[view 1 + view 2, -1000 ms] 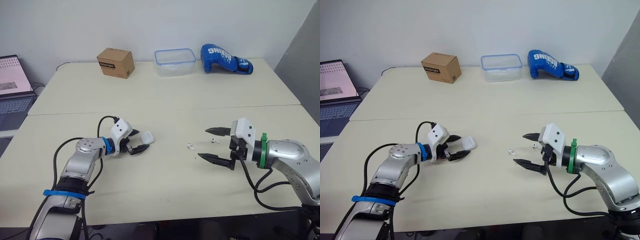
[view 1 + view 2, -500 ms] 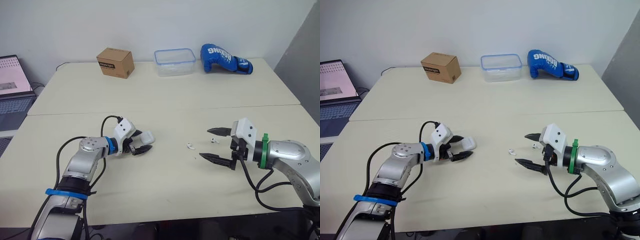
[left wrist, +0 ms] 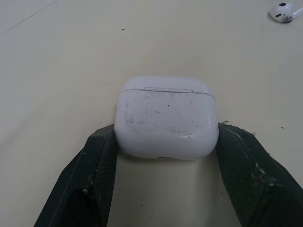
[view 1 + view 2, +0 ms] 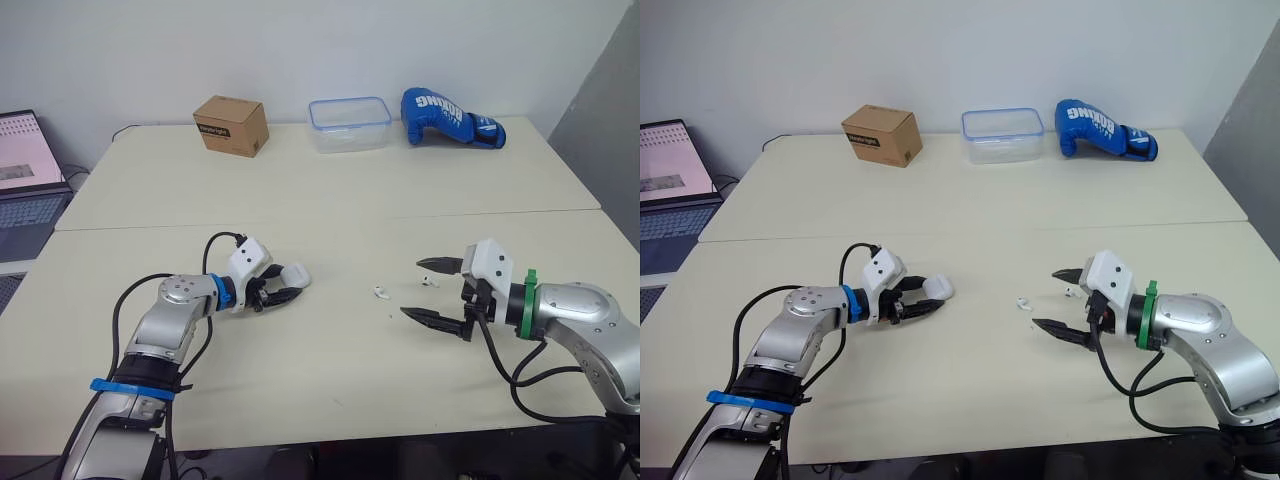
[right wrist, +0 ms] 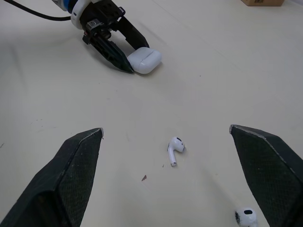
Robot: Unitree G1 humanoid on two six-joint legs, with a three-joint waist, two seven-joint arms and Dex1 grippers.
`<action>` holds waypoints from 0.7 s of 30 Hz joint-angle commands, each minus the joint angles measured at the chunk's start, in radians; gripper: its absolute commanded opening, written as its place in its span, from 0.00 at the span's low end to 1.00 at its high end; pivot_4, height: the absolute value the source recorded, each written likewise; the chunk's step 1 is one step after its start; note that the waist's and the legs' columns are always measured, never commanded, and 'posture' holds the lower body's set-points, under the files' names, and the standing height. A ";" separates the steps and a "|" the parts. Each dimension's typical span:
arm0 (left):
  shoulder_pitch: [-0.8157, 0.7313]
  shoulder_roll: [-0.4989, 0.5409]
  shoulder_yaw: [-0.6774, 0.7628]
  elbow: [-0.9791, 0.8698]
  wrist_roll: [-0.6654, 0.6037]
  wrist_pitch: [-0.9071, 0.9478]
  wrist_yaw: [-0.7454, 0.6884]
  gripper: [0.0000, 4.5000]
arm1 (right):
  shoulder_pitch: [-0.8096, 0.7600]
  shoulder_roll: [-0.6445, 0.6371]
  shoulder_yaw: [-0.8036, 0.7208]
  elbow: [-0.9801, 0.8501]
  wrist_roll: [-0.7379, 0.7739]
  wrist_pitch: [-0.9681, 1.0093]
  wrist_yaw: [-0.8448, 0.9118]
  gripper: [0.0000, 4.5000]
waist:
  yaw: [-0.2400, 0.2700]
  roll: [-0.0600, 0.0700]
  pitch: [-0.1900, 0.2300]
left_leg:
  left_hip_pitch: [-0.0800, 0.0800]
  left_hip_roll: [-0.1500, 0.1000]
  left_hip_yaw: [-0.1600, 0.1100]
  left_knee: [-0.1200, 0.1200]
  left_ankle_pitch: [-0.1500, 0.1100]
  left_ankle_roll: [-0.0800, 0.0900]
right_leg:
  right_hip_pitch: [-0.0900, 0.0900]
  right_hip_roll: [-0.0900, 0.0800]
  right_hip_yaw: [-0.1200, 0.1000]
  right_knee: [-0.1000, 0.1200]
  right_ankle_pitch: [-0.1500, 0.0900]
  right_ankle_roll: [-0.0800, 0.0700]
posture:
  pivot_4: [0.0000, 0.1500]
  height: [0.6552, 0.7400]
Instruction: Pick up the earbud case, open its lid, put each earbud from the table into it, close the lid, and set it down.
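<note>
Small white earbud case [image 3: 166, 118] of glossy plastic, rounded-square in outline, on the cream table [image 4: 330, 200], left of centre and towards the near edge. Lid shut, with a thin seam line and a shallow oblong mark along the side facing away from the wrist. Upper face scuffed, with fine dark scratches and specks. Clasped by the left gripper [image 3: 168, 130], one black finger [image 3: 102, 151] pressed against each side of the body. Right gripper [image 4: 412, 288] spread wide and holding nothing, raised over the table, well apart from the case. Two loose white earbuds on the table: stemmed earbud [image 5: 174, 149] between the case and the right gripper, second earbud [image 5: 245, 216] just beside one finger of the right gripper. Along the far edge: brown cardboard box [image 4: 232, 125], clear plastic tub with blue rim [image 4: 349, 124], blue boxing glove [image 4: 450, 118].
</note>
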 commanded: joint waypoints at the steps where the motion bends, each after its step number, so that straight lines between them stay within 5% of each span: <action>1: 0.002 0.010 -0.010 -0.023 0.006 0.003 -0.015 0.60 | -0.002 0.003 -0.028 -0.023 0.004 -0.019 -0.007 1.00 | 0.000 0.000 0.000 | 0.000 0.000 0.000 0.000 0.000 0.000 | 0.000 0.000 0.000 0.000 0.000 0.000 | 1.00 0.89; 12: 0.005 -0.003 0.015 -0.021 0.012 -0.045 0.012 0.60 | -0.007 0.005 -0.025 -0.023 0.004 -0.016 -0.010 1.00 | 0.000 0.000 0.000 | 0.000 0.000 0.000 0.000 0.000 0.000 | 0.000 0.000 0.000 0.000 0.000 0.000 | 1.00 0.89; 21: 0.060 -0.014 0.114 -0.098 0.009 -0.324 0.102 0.60 | -0.103 0.010 -0.060 0.014 0.120 0.125 -0.007 1.00 | 0.000 -0.001 0.000 | -0.001 0.000 0.000 0.000 0.000 0.000 | -0.001 0.000 0.000 0.000 0.000 0.000 | 1.00 0.89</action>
